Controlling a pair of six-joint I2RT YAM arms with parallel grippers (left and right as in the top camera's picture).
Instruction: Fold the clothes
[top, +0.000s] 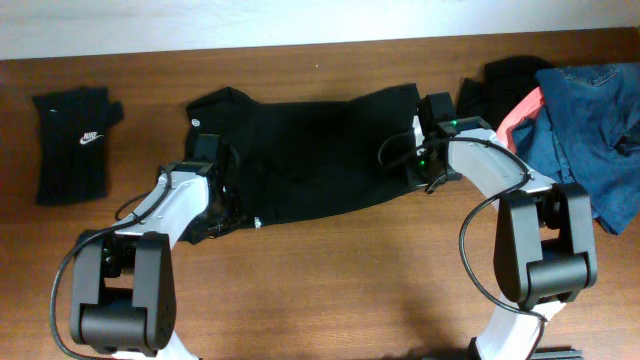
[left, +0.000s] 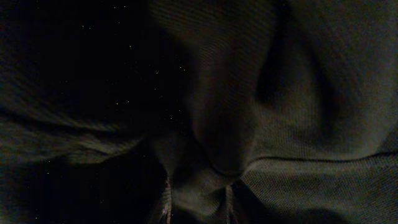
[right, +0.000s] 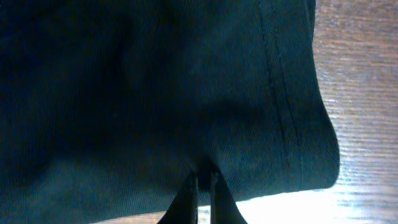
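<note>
The black shirt (top: 310, 150) lies stretched between the two, left pincer (left: 199, 208) gripping a bunched fold, right pincer (right: 203, 183) nipped tight just inside its hem, probably to pull it flat for folding.

The left arm (top: 120, 290) and the right arm (top: 545, 245) share one build: chunky matt-black joint housings with rounded, drum-like ends, joined by smooth white curved links. A thin black cable (top: 463, 240) runs in a loop beside the right arm's housings, and a second black cable (top: 66, 270) arcs off the left arm's base. Small green lights (top: 452, 125) glow on the black block (top: 432, 105) behind the right hand. That hand and the left hand (top: 206, 150) look boxy and black from above. Close up, the right hand's fingers (right: 186, 202) are two slim dark blades tapering to narrow tips. The left hand's fingers (left: 163, 208) show only as faint dark edges.
</note>
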